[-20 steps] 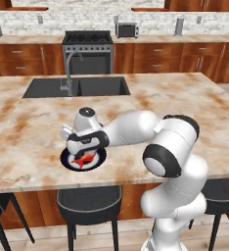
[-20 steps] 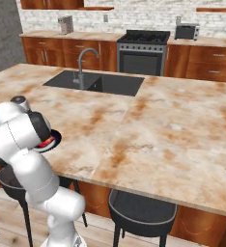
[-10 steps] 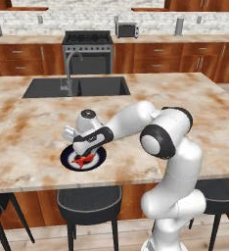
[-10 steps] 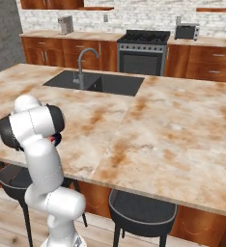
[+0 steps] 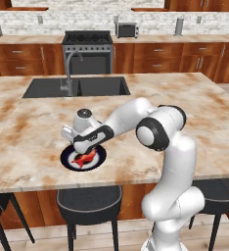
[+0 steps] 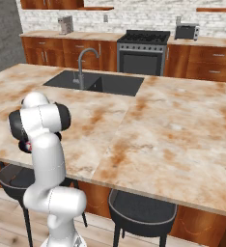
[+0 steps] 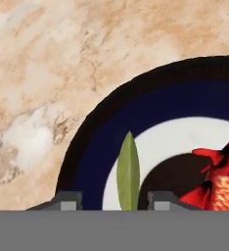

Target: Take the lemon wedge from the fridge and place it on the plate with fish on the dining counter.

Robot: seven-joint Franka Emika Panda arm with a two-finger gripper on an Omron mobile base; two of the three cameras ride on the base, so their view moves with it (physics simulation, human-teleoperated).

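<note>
The small dark navy plate (image 5: 100, 156) lies near the front edge of the dining counter (image 5: 185, 112), with the red-orange fish (image 5: 81, 160) on it. My gripper (image 5: 87, 147) hangs just over the plate, pointing down. In the hand view, the lemon wedge (image 7: 128, 171) shows edge-on as a thin yellow-green sliver on the plate (image 7: 87, 147). It stands between my two fingertips (image 7: 67, 200), with a gap on each side, so my gripper (image 7: 114, 201) is open. The fish (image 7: 224, 184) lies just right of the wedge.
An inset dark sink (image 5: 99, 86) with a curved faucet (image 5: 67, 73) sits behind the plate. Black stools (image 5: 89, 201) stand under the counter's front edge. The stove (image 5: 87, 46) and wall counter run along the back. Bare marbled stone stretches to the right.
The elbow has swung in a little toward the base. The hand has stayed low over the plate.
</note>
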